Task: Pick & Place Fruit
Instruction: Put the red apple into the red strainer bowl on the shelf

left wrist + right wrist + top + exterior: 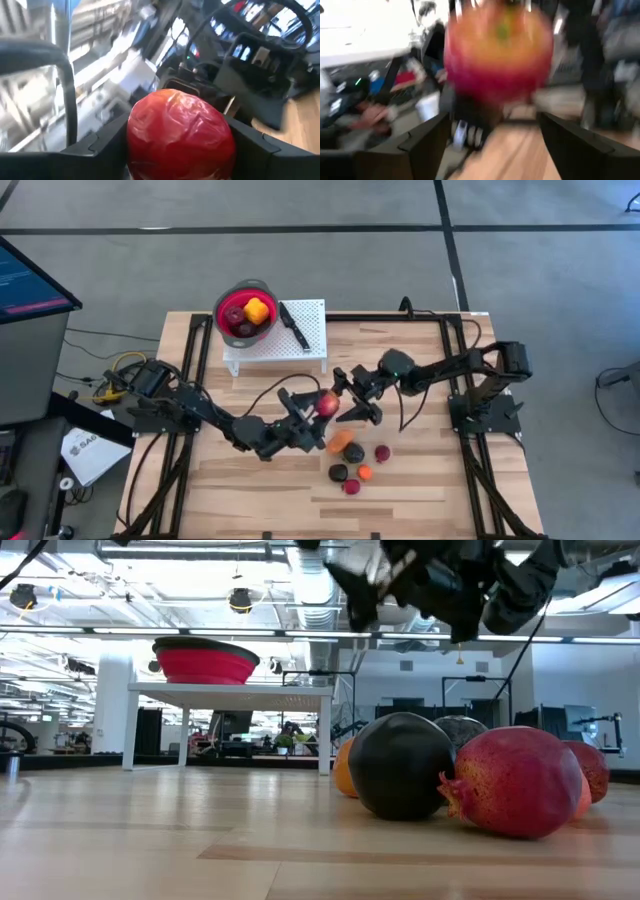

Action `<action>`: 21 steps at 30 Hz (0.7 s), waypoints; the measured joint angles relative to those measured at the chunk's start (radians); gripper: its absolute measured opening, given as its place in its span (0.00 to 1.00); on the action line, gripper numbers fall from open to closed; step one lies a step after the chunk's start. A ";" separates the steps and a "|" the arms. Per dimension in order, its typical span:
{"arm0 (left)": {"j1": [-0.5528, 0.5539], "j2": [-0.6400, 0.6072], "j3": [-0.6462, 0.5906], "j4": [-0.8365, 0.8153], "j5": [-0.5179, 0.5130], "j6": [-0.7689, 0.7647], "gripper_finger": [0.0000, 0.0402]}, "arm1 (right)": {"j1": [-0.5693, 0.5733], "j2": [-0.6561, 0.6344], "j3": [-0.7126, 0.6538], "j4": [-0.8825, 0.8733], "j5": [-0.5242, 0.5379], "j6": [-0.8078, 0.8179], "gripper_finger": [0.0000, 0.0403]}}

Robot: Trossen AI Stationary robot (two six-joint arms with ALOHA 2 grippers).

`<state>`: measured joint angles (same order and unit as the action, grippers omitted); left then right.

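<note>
High view: overhead, straight down, far enough to take in the whole wooden table [250,480] and both arm bases. Low view: at tabletop level, facing level across the boards toward the room; nearest fruit fills much of the right half, the white stand [230,692] sits farther back. Left wrist view: very close on a red apple [180,134]. Right wrist view: faces the same apple [497,50] from the opposite side. High view also shows it [327,405].
</note>
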<state>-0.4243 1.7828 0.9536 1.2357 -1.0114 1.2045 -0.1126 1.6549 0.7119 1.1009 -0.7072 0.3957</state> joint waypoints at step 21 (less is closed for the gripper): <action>0.089 -0.436 -0.167 -0.913 0.454 -1.682 0.63 | 0.083 -0.255 0.002 -0.945 0.463 -0.271 0.80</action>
<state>-0.3356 1.3469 0.7868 0.3226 -0.5571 -0.4774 -0.0297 1.3994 0.7136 0.1555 -0.2439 0.1245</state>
